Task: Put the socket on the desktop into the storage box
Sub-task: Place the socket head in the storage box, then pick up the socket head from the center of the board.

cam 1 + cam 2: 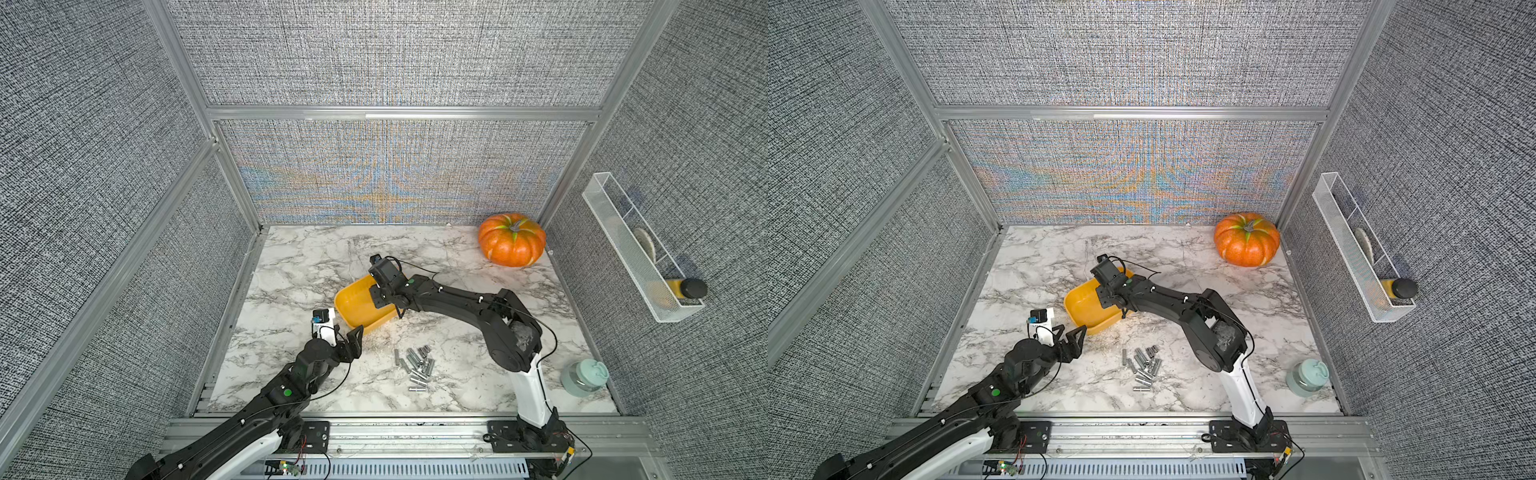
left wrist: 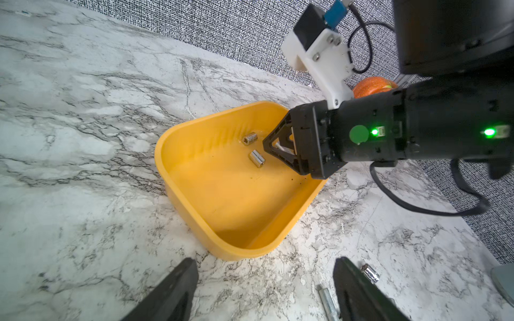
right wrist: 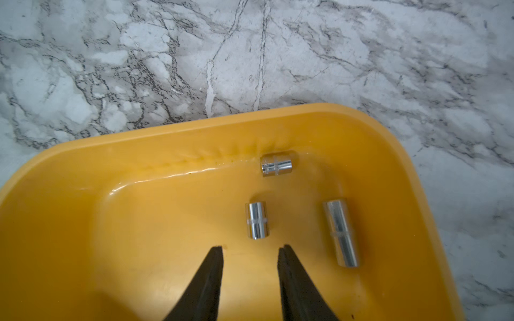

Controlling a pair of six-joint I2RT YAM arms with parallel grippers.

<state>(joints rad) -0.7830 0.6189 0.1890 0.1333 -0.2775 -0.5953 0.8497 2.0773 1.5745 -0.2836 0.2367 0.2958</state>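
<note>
The yellow-orange storage box [image 1: 351, 305] [image 1: 1077, 305] sits mid-desktop [image 1: 307, 266]. My right gripper [image 3: 250, 248] hangs over the box's floor [image 3: 111, 222], open, with nothing between its fingers. Three shiny sockets lie in the box: two short ones [image 3: 276, 165] [image 3: 257, 220] and a longer one [image 3: 340, 233] beside the fingers. A pile of several sockets [image 1: 415, 365] [image 1: 1144, 365] lies on the marble in front of the box. My left gripper [image 2: 264, 261] [image 1: 350, 333] hovers open and empty just off the box's near corner [image 2: 236, 254].
An orange pumpkin [image 1: 512, 240] stands at the back right corner. A teal lidded jar [image 1: 584, 377] sits at the front right edge. A white wire basket [image 1: 636, 249] hangs on the right wall. Two loose sockets [image 2: 370, 273] [image 2: 328, 301] lie beside my left gripper's finger.
</note>
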